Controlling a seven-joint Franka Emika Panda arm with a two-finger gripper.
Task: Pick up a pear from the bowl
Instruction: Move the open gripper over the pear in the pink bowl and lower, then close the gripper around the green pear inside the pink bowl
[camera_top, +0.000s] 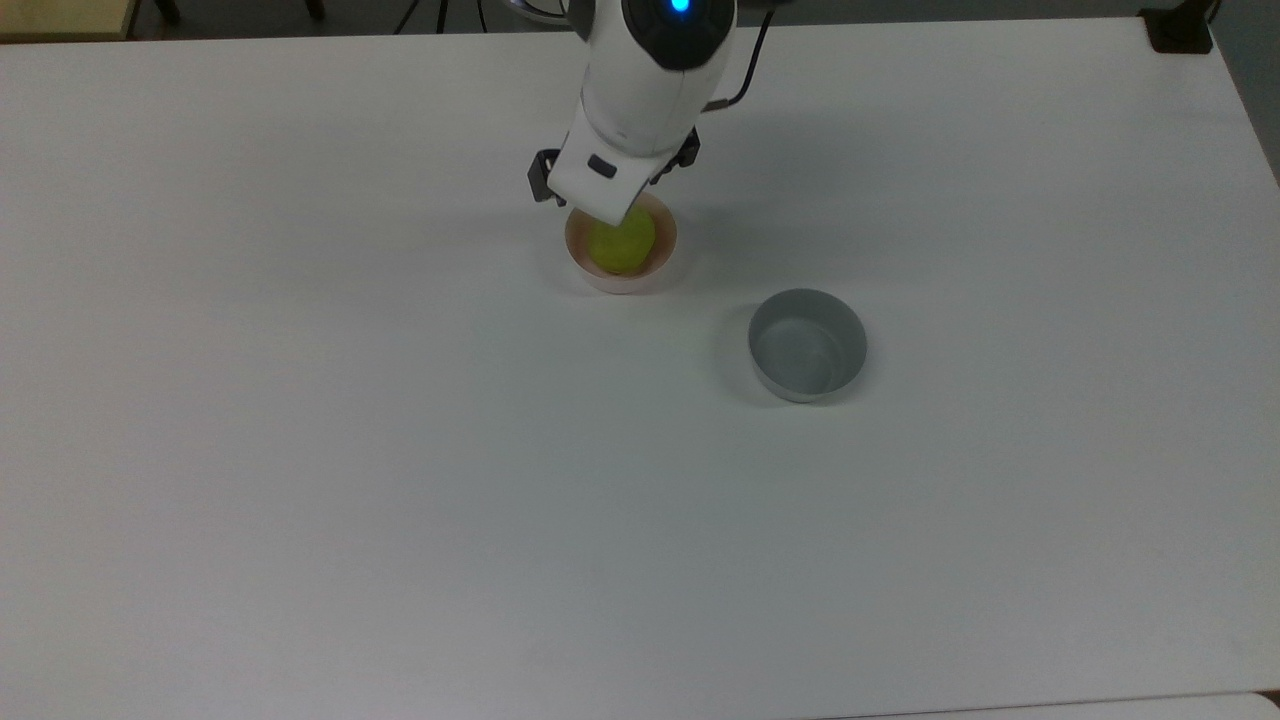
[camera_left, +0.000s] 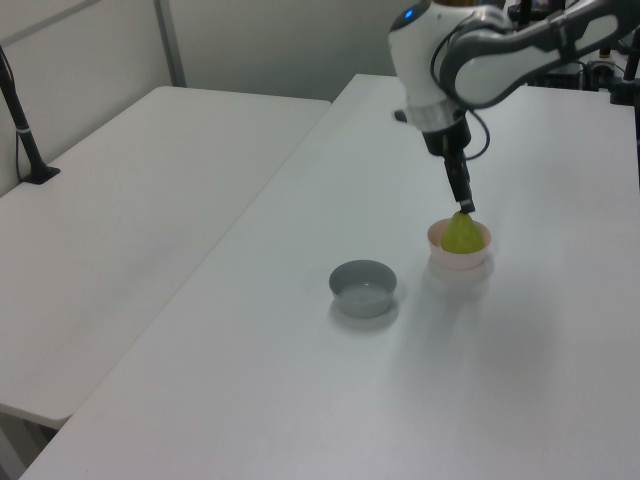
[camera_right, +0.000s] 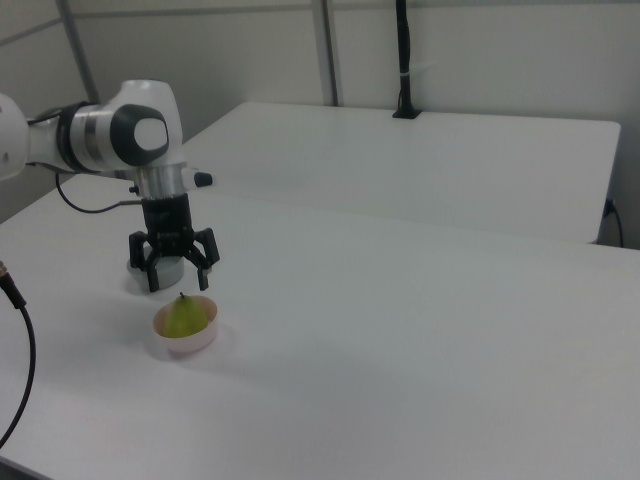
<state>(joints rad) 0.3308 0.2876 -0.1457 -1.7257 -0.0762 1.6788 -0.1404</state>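
While our gripper (camera_right: 179, 283) hung with fingers apart just above the pear (camera_right: 184, 318) in the pink bowl (camera_right: 201, 338), left of centre, we judged descent and closing next.

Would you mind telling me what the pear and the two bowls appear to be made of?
The pear looks like a matte plastic or foam replica: its yellow-green is very even, though real fruit cannot be ruled out. The pink bowl under it seems plastic or glazed ceramic, smooth and thin-rimmed. The grey bowl looks like smooth plastic or ceramic with a soft sheen inside.
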